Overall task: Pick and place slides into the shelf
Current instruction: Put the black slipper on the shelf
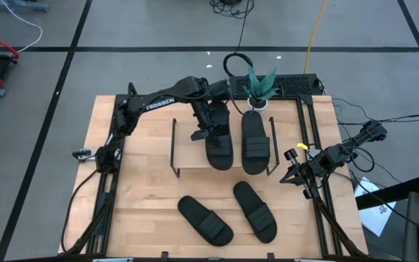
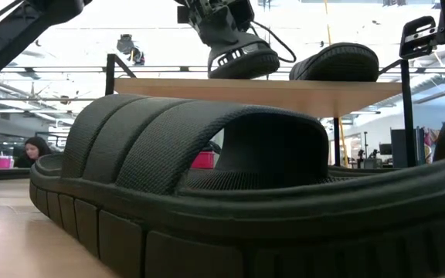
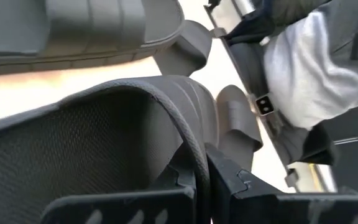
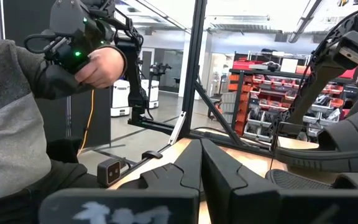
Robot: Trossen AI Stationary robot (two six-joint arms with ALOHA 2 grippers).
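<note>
High view: the left arm, lettered "TROSSEN" in white, reaches over the shelf, its left end effector clamped on the rim of a black slide beside a second slide on the light top board. Two more slides, one left of the other, lie on the counter before the shelf, each an oval sole with a ribbed strap. The right end effector rests closed and empty at the counter's right rail.
</note>
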